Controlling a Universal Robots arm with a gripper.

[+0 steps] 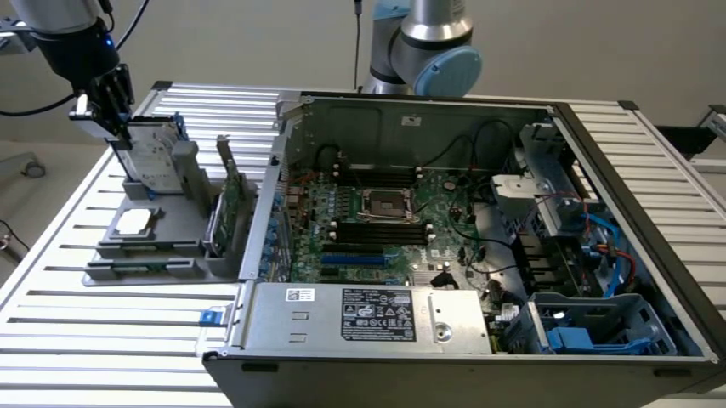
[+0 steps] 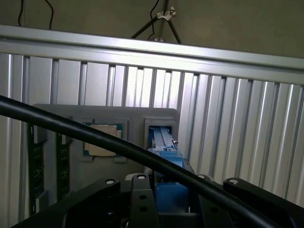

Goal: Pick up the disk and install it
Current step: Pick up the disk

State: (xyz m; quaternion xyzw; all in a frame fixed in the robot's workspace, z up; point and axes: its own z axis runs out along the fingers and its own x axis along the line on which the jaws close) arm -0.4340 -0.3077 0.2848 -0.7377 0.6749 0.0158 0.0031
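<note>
One hand (image 1: 116,127) — over one disk (image 1: 155,160).

No wording can be read. The power supply (image 1: 284,330) carries a black label (image 1: 378,314) with white print and symbols too small to make out. A small white sticker (image 1: 298,294) on the power supply, toward the exterior view's left, is equally illegible

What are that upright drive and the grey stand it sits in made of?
The drive: silver-grey face with a dull sheen, likely metal. Its blue frame looks like moulded plastic, evenly coloured. The grey stand: matte, uniform grey, probably plastic, though painted metal cannot be ruled out.
</note>
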